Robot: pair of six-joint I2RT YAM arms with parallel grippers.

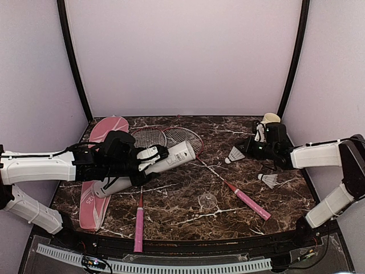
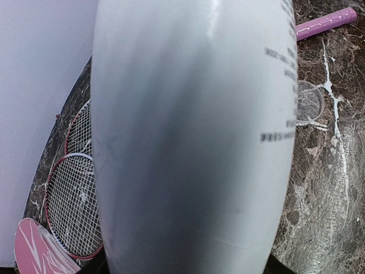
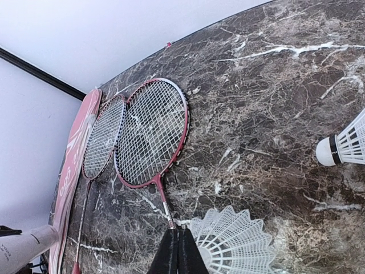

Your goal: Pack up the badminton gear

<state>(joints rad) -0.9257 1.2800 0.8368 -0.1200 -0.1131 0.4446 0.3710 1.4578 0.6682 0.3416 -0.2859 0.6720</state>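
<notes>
Tube (image 1: 174,158) lay with its long axis running near-left to far-right, clasped mid-length by the left gripper (image 1: 149,162), fingers spread to its width; contents not discernible. Counted: two racquets (image 1: 182,137), heads far, handles near; one cover (image 1: 94,200) at left; two shuttlecocks (image 1: 235,154) at right. Right gripper (image 3: 178,245) fingers were pressed fully together beside one shuttlecock.

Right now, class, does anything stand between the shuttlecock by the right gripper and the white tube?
Only a racquet shaft, lying flat on the table between shuttlecock and tube; the left gripper holds the tube raised.
</notes>
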